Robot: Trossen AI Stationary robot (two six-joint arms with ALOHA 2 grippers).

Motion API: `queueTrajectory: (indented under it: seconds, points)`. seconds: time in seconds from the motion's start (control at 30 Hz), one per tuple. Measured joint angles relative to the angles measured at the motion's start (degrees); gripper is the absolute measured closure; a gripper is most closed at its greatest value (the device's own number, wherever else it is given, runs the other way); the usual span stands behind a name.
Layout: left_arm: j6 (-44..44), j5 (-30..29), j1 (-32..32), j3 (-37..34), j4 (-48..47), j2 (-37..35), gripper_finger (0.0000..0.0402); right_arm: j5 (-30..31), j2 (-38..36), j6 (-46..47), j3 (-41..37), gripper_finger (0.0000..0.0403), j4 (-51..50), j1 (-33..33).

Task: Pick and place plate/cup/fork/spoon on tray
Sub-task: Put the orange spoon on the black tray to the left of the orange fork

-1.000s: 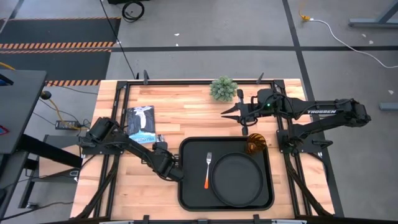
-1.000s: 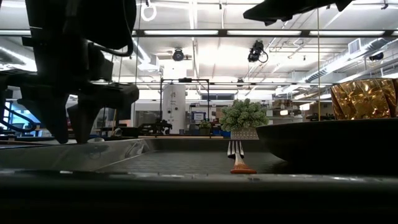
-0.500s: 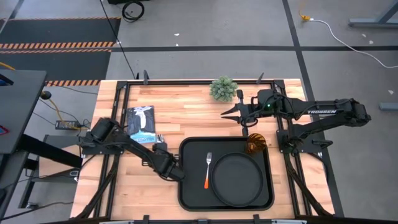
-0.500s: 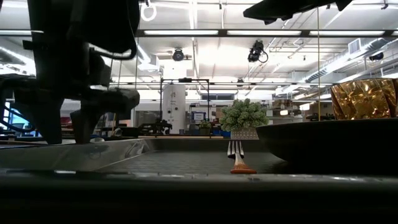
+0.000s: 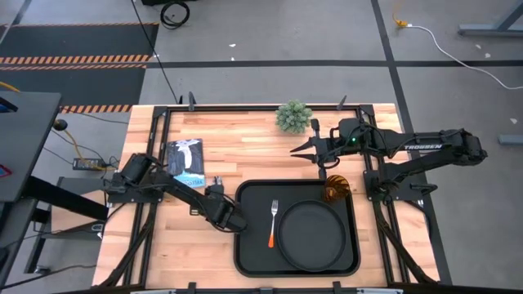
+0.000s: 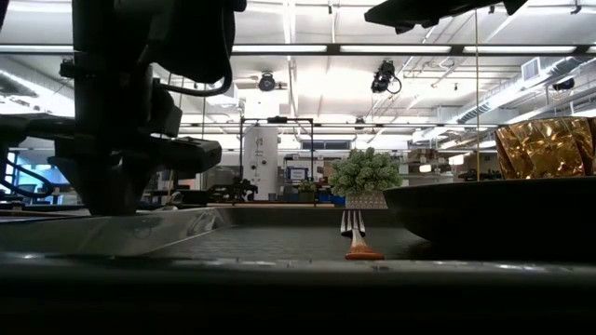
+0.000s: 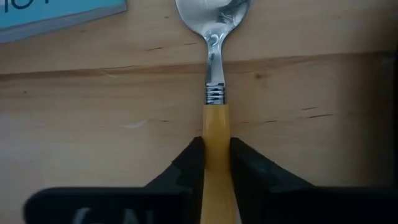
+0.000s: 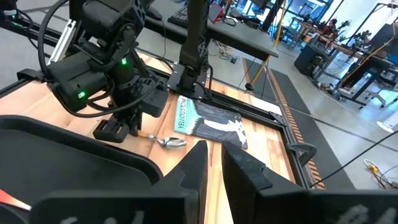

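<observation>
Left hand (image 7: 216, 163) had its fingers closed against the yellow handle of the spoon (image 7: 214, 74), which lay flat on the wooden counter (image 5: 245, 155) just beside the tray (image 5: 253, 245). Fork (image 5: 273, 222), plate (image 5: 310, 234) and cup (image 5: 336, 190) sat on the tray. Right hand (image 5: 296, 148) hovered nearly closed and empty near the plant (image 5: 293, 116).

High overhead, low level, wrists close (both see spoon (image 7: 214, 74)).

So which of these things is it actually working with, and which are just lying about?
Part of the job:
tray
plate, on the tray
fork, on the tray
cup, on the tray's corner
spoon, on the table, between the left pincer fingers

Just lying about:
potted plant
blue booklet
</observation>
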Motion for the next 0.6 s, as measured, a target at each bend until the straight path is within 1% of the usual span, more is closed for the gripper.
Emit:
queueTrajectory:
  seconds: [0.07, 0.2, 0.3, 0.37, 0.6]
  points:
    - [0.03, 0.09, -0.02, 0.0, -0.03, 0.02, 0.0346, 0.0, 0.0, -0.02, 0.01, 0.0349, -0.03, 0.0]
    - [0.7, 0.25, -0.02, 1.4, -1.66, 0.35, 0.0346, 0.89, 0.0, -0.88, 0.0, 0.0349, -0.42, 0.02]
    - [1.14, -0.25, -0.04, 3.66, -5.0, 0.79, 0.0335, 3.52, -0.73, -1.09, 0.01, 0.0349, -1.07, 0.02]
    - [1.41, 0.61, -0.04, 5.17, -7.52, 0.93, 0.0331, 4.76, -1.7, -1.09, -0.01, 0.0349, -1.47, 0.0]
    - [2.66, -0.71, -0.09, 6.88, -8.52, 0.81, 0.0338, 4.74, -5.66, -1.08, -0.01, 0.0349, -3.03, 0.02]
